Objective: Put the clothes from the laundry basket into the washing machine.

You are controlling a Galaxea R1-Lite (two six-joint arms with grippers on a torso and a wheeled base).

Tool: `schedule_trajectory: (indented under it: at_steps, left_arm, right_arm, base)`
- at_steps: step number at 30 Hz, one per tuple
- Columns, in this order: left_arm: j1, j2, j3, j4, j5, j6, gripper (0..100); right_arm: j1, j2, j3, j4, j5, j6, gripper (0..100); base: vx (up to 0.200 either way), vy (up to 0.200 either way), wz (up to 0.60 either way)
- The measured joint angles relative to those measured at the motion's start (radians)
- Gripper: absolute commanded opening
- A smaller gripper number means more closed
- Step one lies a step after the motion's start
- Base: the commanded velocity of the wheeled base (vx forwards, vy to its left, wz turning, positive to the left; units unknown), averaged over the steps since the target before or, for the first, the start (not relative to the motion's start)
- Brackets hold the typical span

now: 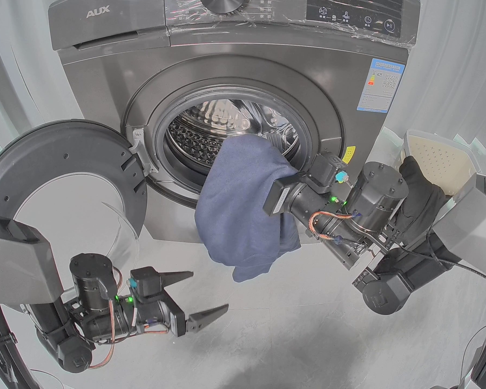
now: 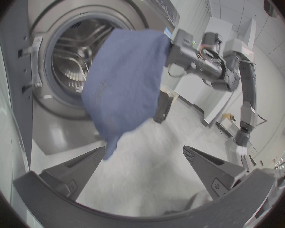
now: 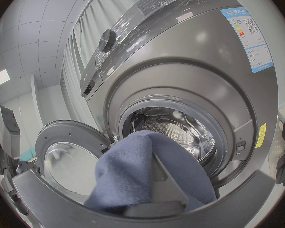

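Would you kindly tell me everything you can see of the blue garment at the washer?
The blue garment is soft, knit-looking dark blue cloth, crumpled. The right hand pinches its upper edge; the rest hangs freely before the open drum, its lowest fold clear of the floor.

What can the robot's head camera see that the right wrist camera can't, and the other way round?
Head camera: the left gripper, open, low beside the open door, and the blue garment's lower end dangling above the floor. Right wrist camera: ceiling tiles with a light, and the right gripper pinching the garment up close. Both: the washing machine, its shiny drum, and the garment at the opening.
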Motion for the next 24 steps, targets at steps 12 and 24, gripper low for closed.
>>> schedule_trajectory:
  at_steps: [12,24]
  left_arm:
    - [-0.035,0.004,-0.233,0.001,0.039,-0.049,100]
    - [-0.067,0.141,-0.359,0.0,0.051,-0.043,100]
  right_arm:
    - [0.034,0.021,0.013,0.0,0.0,-0.001,0]
    - [0.075,0.044,0.006,-0.002,-0.004,0.003,0]
  base:
    - [0.0,0.0,0.0]
    - [0.0,0.0,0.0]
